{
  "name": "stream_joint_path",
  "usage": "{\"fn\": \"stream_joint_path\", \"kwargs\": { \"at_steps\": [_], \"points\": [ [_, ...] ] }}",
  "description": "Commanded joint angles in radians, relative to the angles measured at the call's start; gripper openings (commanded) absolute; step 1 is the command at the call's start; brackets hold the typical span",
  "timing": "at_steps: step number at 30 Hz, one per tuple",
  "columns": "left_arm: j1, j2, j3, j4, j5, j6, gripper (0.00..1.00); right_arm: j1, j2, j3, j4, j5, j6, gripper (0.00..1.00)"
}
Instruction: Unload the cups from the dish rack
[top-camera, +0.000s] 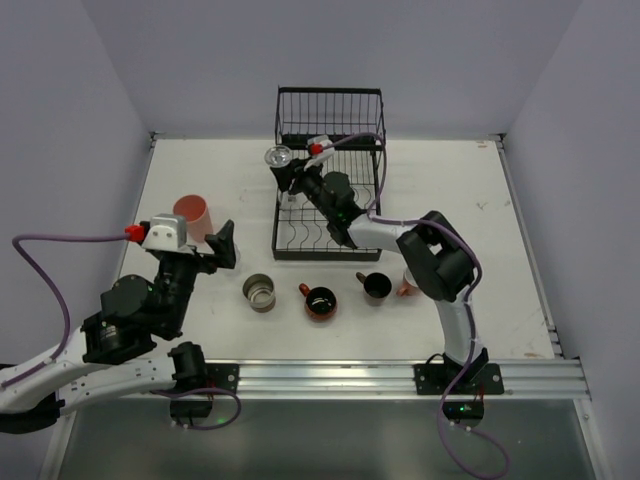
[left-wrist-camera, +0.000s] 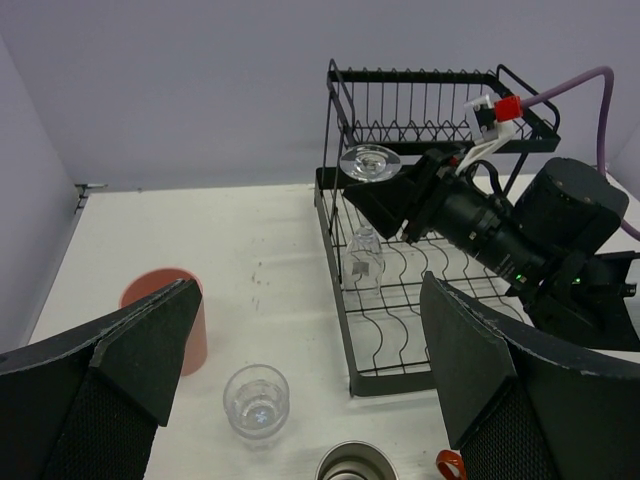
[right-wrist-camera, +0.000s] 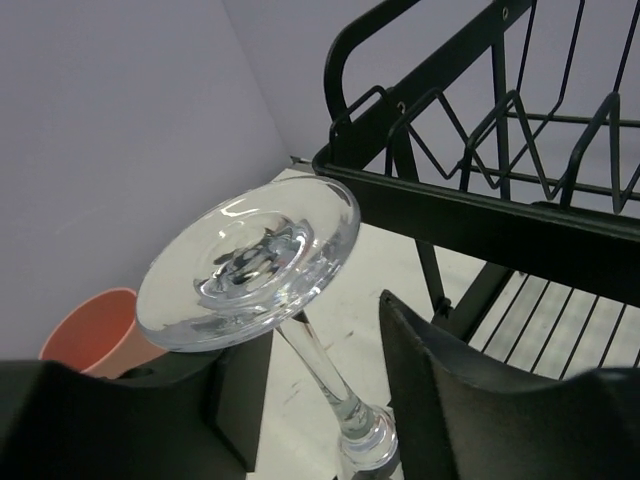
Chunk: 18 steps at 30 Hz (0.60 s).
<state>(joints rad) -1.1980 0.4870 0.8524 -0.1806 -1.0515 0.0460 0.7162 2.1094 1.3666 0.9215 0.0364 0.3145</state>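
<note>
The black wire dish rack (top-camera: 372, 120) stands at the back of the table. An upside-down clear stemmed glass (right-wrist-camera: 250, 260) stands on its lower tier (left-wrist-camera: 420, 300), foot up (top-camera: 278, 157). My right gripper (right-wrist-camera: 325, 340) is open, with its fingers on either side of the stem and gaps showing. My left gripper (left-wrist-camera: 310, 300) is open and empty above the table, left of the rack. Below it stands a clear glass (left-wrist-camera: 256, 400). A salmon tumbler (top-camera: 190, 214), an orange-red handled cup (top-camera: 320, 301), a dark brown mug (top-camera: 377, 287) and a pink mug (top-camera: 408, 285) stand on the table.
A metal cup (top-camera: 260, 292) stands left of the orange-red cup. The rack's raised tier (left-wrist-camera: 440, 105) is behind the right gripper. The right arm (top-camera: 430, 255) reaches over the mugs. Walls close the table at the back and sides.
</note>
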Motion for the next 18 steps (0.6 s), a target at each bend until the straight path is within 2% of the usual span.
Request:
{"fn": "stream_joint_path", "kwargs": {
  "at_steps": [1,4,9,11,18],
  "points": [
    [-0.002,0.013,-0.007,0.038,-0.005,0.015,1.00,0.000,0.008,0.011,0.149,0.069,0.021,0.41],
    [-0.002,0.016,-0.007,0.040,-0.005,0.014,1.00,0.002,-0.002,-0.012,0.192,0.083,0.028,0.29],
    [-0.002,0.025,-0.009,0.041,-0.005,0.011,1.00,0.003,-0.066,-0.055,0.235,0.080,0.014,0.21],
    [-0.002,0.035,-0.006,0.043,-0.004,0.006,1.00,0.002,-0.106,-0.095,0.263,0.077,0.014,0.14],
    [-0.002,0.067,0.020,0.021,0.042,-0.037,1.00,0.003,-0.219,-0.227,0.353,0.083,0.026,0.08]
  ]
}}
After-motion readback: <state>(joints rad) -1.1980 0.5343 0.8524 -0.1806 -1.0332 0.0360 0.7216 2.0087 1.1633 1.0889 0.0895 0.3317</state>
